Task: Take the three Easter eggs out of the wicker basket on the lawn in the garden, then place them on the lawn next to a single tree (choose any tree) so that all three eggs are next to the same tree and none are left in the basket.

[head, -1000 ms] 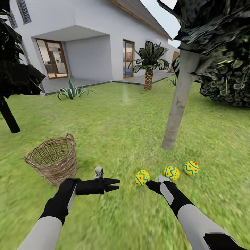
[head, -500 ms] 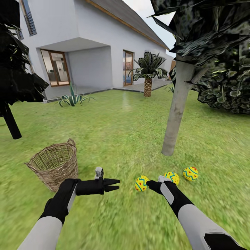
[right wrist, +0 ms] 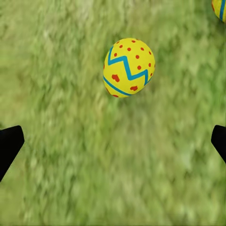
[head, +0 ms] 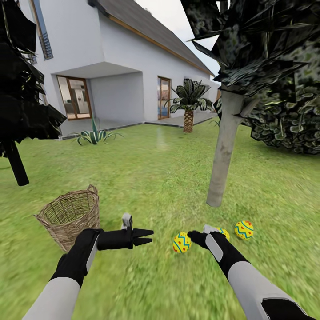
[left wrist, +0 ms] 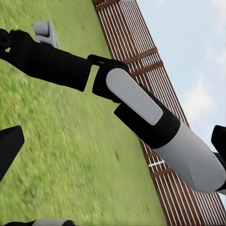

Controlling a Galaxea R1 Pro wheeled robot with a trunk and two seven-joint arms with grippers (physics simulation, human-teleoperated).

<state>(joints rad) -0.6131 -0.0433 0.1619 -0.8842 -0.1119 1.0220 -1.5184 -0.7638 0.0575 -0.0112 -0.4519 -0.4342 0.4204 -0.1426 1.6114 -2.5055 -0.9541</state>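
Eggs first: three Easter eggs lie on the lawn [head: 155, 178] near the foot of the tree [head: 222, 151] with the pale grey trunk. The left egg [head: 182, 242] sits just beside my right gripper [head: 194, 234] in the head view, the middle egg [head: 223, 232] is partly hidden behind my right wrist, and the right egg [head: 244, 230] lies a little apart from it, all on the near side of the trunk. The wicker basket [head: 71, 215] stands upright on the grass well to the left of the eggs, just beyond my left forearm; what I can see of its inside holds no egg.

My right wrist camera looks down at grass with one yellow egg [right wrist: 128, 67], blue zigzags and red dots showing, lying free on the ground. My right fingertips [right wrist: 9, 146] sit wide apart at the edges of that picture, touching nothing. A sliver of another egg [right wrist: 219, 9] shows at the corner.

My left gripper [head: 144, 236] hangs above the grass between basket and eggs, pointing toward my right arm, its dark fingers spread with nothing between them. From my left wrist I see my right arm [left wrist: 141, 103] crossing over the lawn, with a brown slatted fence [left wrist: 150, 70] behind it.
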